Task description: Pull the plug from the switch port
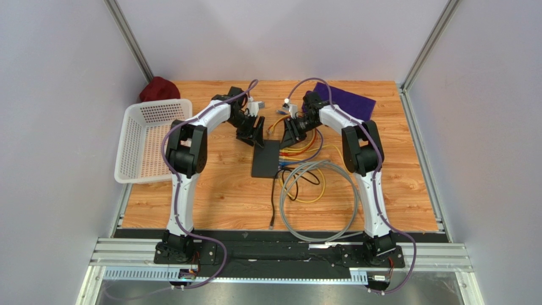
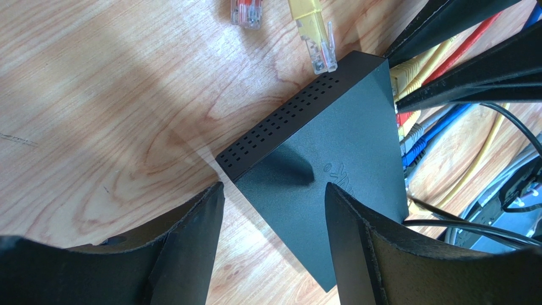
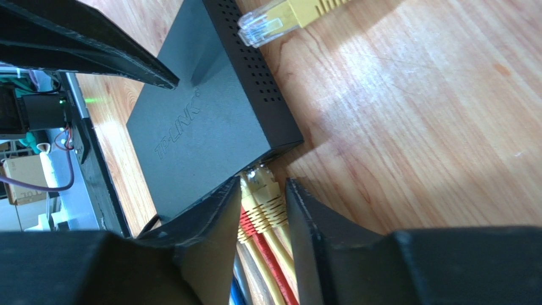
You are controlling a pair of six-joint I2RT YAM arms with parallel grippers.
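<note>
The black switch (image 1: pixel 266 159) lies flat at the table's middle, with several coloured cables plugged into its right side. In the right wrist view the switch (image 3: pixel 203 121) has a yellow plug (image 3: pixel 267 198) in its end port. My right gripper (image 3: pixel 264 183) is closing on that plug, one finger to each side. In the top view the right gripper (image 1: pixel 289 135) is at the switch's far right corner. My left gripper (image 2: pixel 273 190) is open, its fingers straddling a corner of the switch (image 2: pixel 331 152) without holding anything. It also shows in the top view (image 1: pixel 254 133).
A loose yellow plug (image 2: pixel 315 35) and an orange one (image 2: pixel 247 11) lie beyond the switch. Coiled grey and yellow cables (image 1: pixel 318 197) sprawl to its near right. A white mesh basket (image 1: pixel 152 140) stands at left, a red cloth (image 1: pixel 159 89) behind it, a purple cloth (image 1: pixel 347 98) at back right.
</note>
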